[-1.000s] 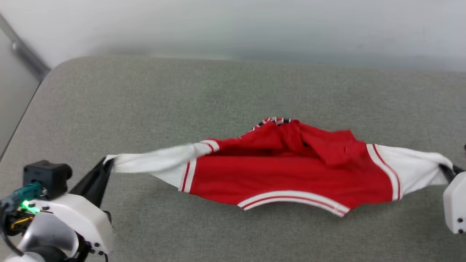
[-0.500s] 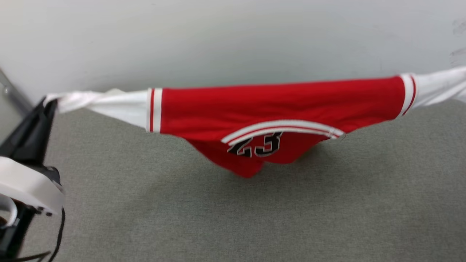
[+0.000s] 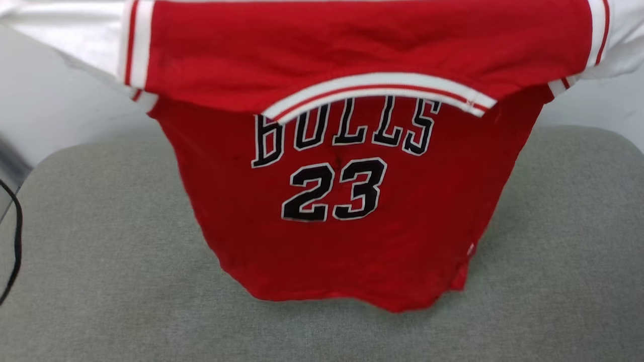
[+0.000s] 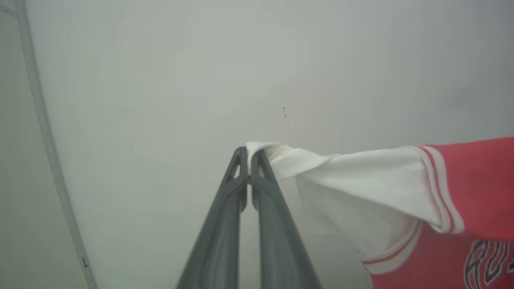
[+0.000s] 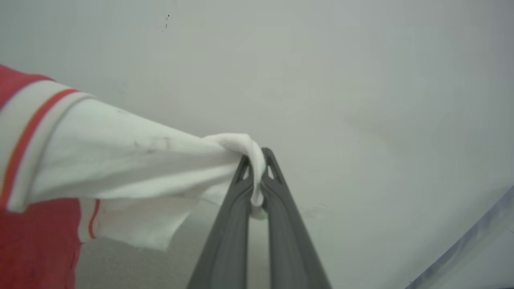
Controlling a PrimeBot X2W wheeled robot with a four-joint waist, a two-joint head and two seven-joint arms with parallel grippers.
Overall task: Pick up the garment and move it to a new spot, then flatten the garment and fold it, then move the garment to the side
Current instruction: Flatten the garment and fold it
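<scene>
Head view: the garment (image 3: 342, 201) is held up in the air and stretched across the top of the view. Its red body hangs down over the middle of the grey pad (image 3: 100, 281), with the lettering and number turned to the camera. The collar (image 3: 377, 88) is drooped forward over the top of the lettering. The hem is seen low over the pad's near half; whether it touches the pad cannot be told. A black cable (image 3: 17, 236) is seen off the pad's left edge.

Left wrist view: the left gripper (image 4: 249, 154) is pressed together on the very tip of the left sleeve (image 4: 353, 180), against a pale wall (image 4: 160, 80). Only a little cloth is caught there.

Right wrist view: the right gripper (image 5: 257, 160) is pinched on the right sleeve (image 5: 120, 152). A roll of cloth is bunched between the fingers.

The left hold is judged the weaker one. If the sleeves are pulled further apart or the arms are swung fast, that tip could be drawn out and the garment dropped in a heap. If the garment is laid down as it hangs, the drooped collar could be trapped as a crease. If one side is lowered first, the hem could be dragged and bunched on the pad.
</scene>
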